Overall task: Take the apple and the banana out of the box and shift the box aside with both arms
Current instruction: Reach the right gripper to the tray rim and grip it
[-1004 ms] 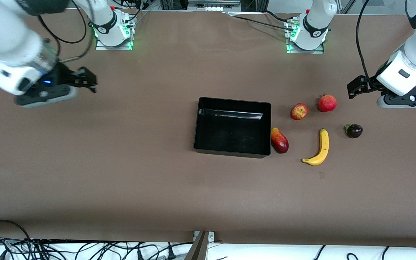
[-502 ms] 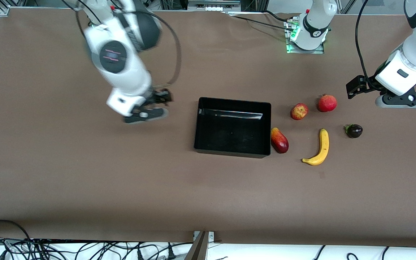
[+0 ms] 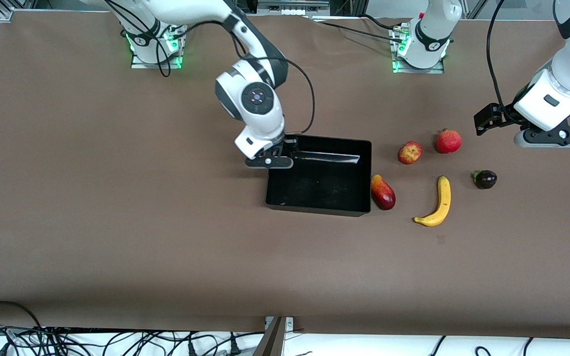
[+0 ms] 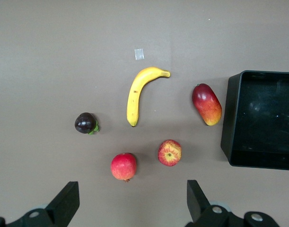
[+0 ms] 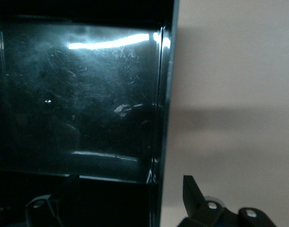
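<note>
The black box point(image 3: 314, 210) sits mid-table with nothing in it. My right gripper point(image 3: 270, 163) is above the box corner toward the right arm's end. It is open and coming down over the side wall point(image 5: 165, 118), one finger above the inside of the box and one above the outside. The yellow banana point(image 3: 438, 202) and the red-yellow apple point(image 3: 409, 152) lie on the table toward the left arm's end. My left gripper point(image 3: 556, 141) hangs open and holds nothing, above the table past the fruits. Its wrist view shows the banana point(image 4: 137, 92), the apple point(image 4: 170, 152) and the box point(image 4: 232, 118).
A red-orange mango point(image 3: 383, 192) lies against the box wall. A red pomegranate point(image 3: 448, 141) sits beside the apple. A dark purple fruit with a green stem point(image 3: 485, 179) lies nearest the left arm's end. Brown table point(image 3: 117, 222) stretches toward the right arm's end.
My right arm swung in from the right arm's end of the table and is coming down over the box corner. The left arm has hardly moved. No fruit or box shifted.
</note>
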Controlling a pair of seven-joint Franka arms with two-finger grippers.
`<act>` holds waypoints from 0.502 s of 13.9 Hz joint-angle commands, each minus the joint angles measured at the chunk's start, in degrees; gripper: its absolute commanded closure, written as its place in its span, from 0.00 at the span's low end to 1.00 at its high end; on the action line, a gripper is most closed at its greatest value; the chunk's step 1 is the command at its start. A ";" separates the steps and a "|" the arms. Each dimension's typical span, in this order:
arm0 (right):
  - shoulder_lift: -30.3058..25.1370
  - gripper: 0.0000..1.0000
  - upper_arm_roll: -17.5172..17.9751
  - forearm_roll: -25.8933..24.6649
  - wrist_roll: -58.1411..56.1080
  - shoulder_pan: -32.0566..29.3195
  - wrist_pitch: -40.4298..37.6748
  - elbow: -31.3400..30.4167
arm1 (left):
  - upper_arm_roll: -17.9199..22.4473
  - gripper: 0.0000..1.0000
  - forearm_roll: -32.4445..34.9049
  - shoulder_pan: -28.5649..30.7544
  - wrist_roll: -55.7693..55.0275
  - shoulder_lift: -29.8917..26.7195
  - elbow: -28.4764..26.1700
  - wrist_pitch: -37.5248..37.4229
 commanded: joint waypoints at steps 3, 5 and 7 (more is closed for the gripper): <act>3.66 0.75 -1.04 0.25 -1.54 -0.86 1.29 1.79 | 0.09 0.00 0.02 -0.24 -0.54 -0.56 -0.33 0.03; 3.14 1.00 -1.92 -0.02 -5.74 -1.64 0.24 1.79 | -0.26 0.00 0.02 -0.24 -0.54 -0.56 -0.33 0.03; 3.05 1.00 -2.71 -0.63 -6.20 -1.74 -0.56 1.79 | -0.26 0.00 0.02 -0.24 -0.54 -0.56 -0.33 0.03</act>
